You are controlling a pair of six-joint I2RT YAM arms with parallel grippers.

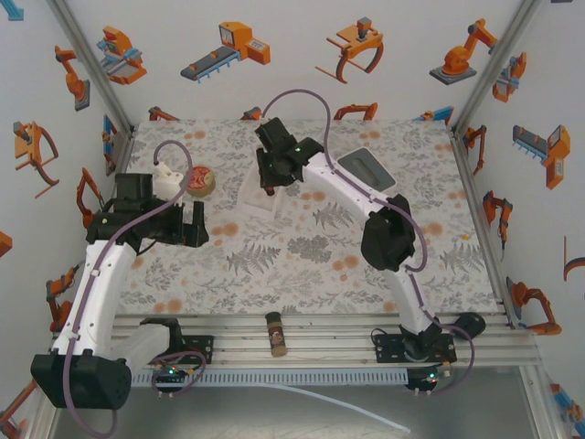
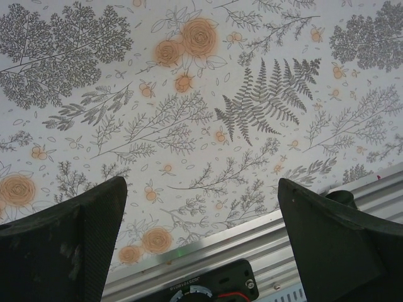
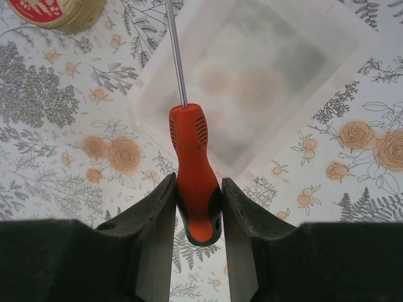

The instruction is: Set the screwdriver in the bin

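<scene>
A screwdriver (image 3: 192, 151) held at the bin (image 3: 277, 69) corner
The left fingers (image 2: 69, 245) stand wide apart over the floral surface (image 2: 189, 94); the right fingers (image 3: 148, 214) are clamped on the screwdriver's orange-red handle, its shaft crossing the translucent bin's edge.

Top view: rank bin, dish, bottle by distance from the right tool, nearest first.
1. Bin, directly under the right tool.
2. Dish, off to the tool's left.
3. Bottle, farthest, at the near edge.
</scene>
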